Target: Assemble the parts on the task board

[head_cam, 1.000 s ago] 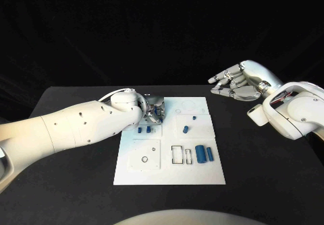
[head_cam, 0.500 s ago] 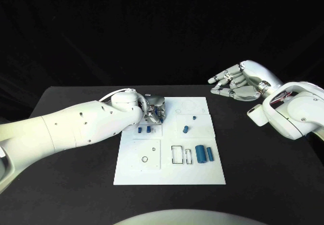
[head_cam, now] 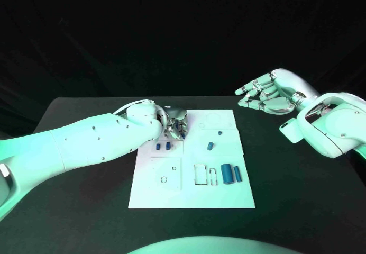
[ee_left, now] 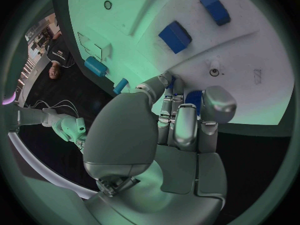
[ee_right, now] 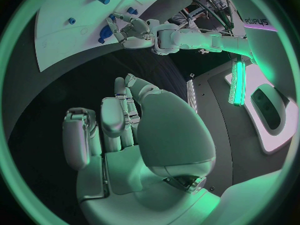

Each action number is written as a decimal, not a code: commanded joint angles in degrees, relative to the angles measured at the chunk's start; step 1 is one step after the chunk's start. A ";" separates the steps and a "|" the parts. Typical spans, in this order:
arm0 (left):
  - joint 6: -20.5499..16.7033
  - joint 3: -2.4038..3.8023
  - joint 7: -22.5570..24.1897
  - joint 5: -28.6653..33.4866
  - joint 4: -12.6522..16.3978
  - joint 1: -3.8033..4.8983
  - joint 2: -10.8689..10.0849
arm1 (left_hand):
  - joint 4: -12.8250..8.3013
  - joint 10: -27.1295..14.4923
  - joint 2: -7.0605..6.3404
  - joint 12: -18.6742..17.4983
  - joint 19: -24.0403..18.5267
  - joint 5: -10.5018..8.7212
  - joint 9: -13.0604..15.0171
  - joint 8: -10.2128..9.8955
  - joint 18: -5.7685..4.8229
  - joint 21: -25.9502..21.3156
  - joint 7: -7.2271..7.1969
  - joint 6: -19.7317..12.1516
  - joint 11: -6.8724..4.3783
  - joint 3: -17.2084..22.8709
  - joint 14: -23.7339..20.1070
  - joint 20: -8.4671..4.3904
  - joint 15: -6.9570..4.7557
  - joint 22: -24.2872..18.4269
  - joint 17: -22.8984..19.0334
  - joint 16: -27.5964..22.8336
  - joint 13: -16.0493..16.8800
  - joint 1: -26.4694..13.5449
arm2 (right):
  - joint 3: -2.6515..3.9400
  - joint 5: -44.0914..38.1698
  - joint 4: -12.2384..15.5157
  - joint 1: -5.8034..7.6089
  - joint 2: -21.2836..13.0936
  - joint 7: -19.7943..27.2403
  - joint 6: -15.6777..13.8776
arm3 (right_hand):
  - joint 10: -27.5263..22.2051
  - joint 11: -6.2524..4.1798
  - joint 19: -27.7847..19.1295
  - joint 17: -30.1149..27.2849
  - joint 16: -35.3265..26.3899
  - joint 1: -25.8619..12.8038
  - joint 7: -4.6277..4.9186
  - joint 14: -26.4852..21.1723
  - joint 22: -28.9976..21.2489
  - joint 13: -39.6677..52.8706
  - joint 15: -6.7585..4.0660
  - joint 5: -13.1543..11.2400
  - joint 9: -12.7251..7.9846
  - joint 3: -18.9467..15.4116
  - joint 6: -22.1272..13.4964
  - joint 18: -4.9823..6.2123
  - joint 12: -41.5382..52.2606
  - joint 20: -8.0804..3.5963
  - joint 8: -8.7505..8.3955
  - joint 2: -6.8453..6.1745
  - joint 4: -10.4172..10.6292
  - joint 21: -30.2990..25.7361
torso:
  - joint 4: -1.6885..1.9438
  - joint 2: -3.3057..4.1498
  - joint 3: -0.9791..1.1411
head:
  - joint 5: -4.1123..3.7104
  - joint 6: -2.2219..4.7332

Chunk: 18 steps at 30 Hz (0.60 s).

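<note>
The left hand (head_cam: 174,126) bends its fingers (ee_left: 185,120) onto a blue part (ee_left: 194,97) under their tips on the board (head_cam: 229,193), seemingly to grasp it, while the right hand (head_cam: 267,94) hovers clear, loosely curled and empty.

Black table (head_cam: 84,211) w/ white task board (head_cam: 229,198) flat at its middle.

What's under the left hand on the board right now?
Under the left hand a blue part shows between its fingers, on the task board. The fingers cover the rest; whether it's gripped is unclear.
</note>
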 commanded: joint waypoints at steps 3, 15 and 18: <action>-0.47 -0.25 0.81 0.28 0.00 -0.41 0.04 | -0.07 0.55 0.55 -0.47 0.87 -0.33 0.10 0.25 -0.92 0.27 0.10 0.58 0.02 0.49 0.74 -0.44 -0.44 0.14 0.10 0.23 0.03 -0.06 | 0.01 -0.16 0.02 -0.04 0.05 -0.16 1.04 | 0.33 -0.05 3.22 0.04 0.39 -0.47 0.24 1.88 9.14 -0.05 -0.02 -0.31 0.08 0.03 0.00 -0.41 -0.26 0.13 0.19 -0.12 0.28 0.27 | -0.01 -0.02 -0.02 | 0.05 -0.16; -3.14 0.60 0.74 1.62 2.21 -0.39 -1.91 | -0.27 0.73 0.24 -1.31 0.88 -0.38 0.01 -0.06 -0.97 0.27 0.39 0.55 0.22 0.85 0.75 -0.43 -0.32 0.21 0.14 0.28 -0.06 -0.35 | 0.01 -0.16 -0.31 -0.04 0.14 -0.28 1.21 | 0.33 -0.05 3.22 0.04 0.39 -0.47 0.24 1.88 9.14 -0.05 -0.02 -0.31 0.08 0.03 0.00 -0.41 -0.26 0.13 0.19 -0.12 0.28 0.27 | 0.10 -0.10 0.04 | 0.22 0.25; -3.58 1.04 0.64 2.23 3.00 -0.35 -2.56 | -0.28 0.75 0.23 -1.34 0.88 -0.37 0.01 -0.07 -0.97 0.27 0.40 0.55 0.22 0.87 0.75 -0.43 -0.32 0.20 0.16 0.29 -0.06 -0.35 | 0.01 -0.16 -0.46 -0.04 0.20 -0.30 1.24 | 0.33 -0.05 3.22 0.04 0.39 -0.47 0.24 1.88 9.14 -0.05 -0.02 -0.31 0.08 0.03 0.00 -0.41 -0.26 0.13 0.19 -0.12 0.28 0.27 | 0.07 -0.10 0.04 | 0.46 0.44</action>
